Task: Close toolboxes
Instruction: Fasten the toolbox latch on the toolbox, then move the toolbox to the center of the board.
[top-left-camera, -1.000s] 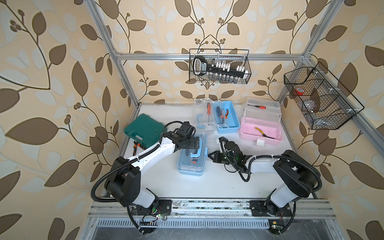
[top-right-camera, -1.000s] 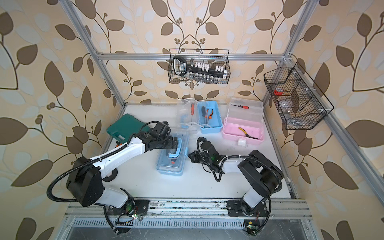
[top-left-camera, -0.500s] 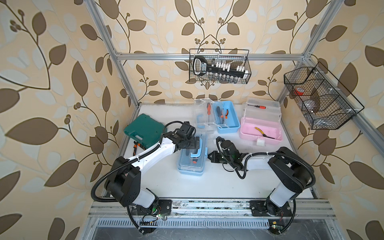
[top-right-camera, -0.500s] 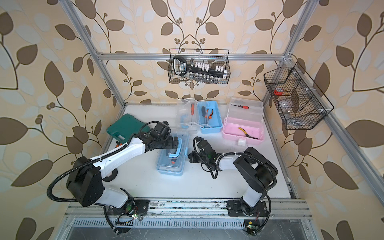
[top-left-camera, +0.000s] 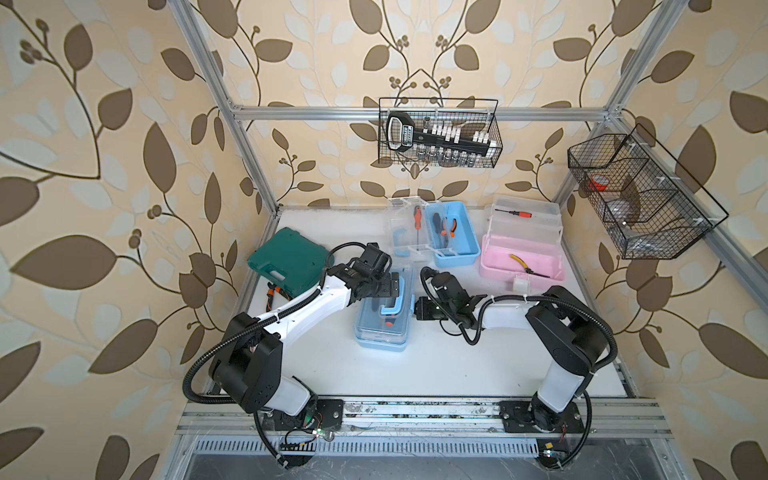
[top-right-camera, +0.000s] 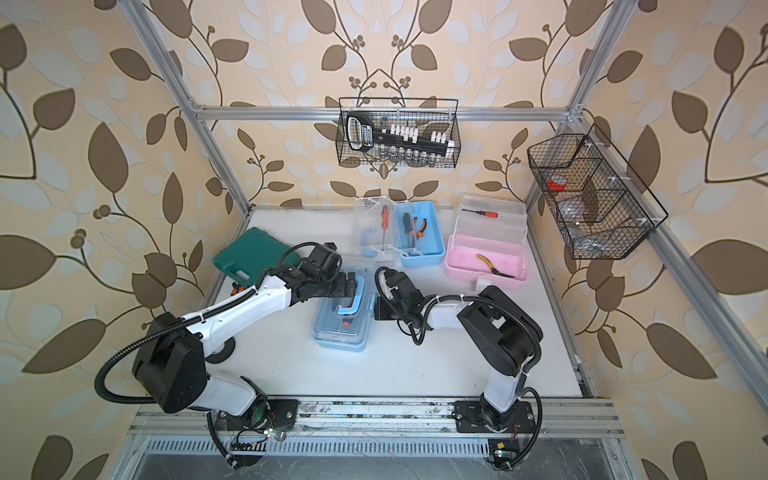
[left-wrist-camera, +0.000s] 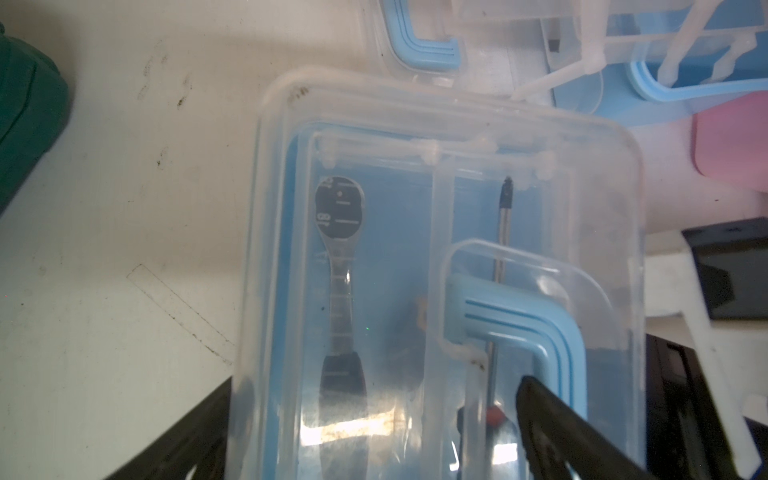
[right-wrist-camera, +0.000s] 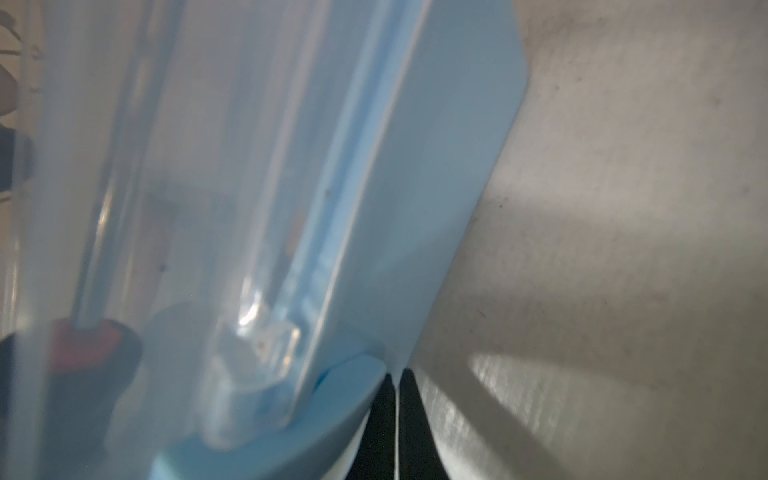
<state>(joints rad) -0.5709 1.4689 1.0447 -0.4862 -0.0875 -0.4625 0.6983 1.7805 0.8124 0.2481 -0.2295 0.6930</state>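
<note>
- The near blue toolbox (top-left-camera: 382, 328) sits in the middle of the table (top-left-camera: 457, 365) with its clear lid down.
- The left end effector (top-left-camera: 392, 287) is wide open over that lid.
- The right end effector (top-left-camera: 417, 309) is closed, its tips right at the side of that box.
- The far blue toolbox (top-left-camera: 455, 237) and the pink toolbox (top-left-camera: 521, 257) stand at the back, lids open.
</note>
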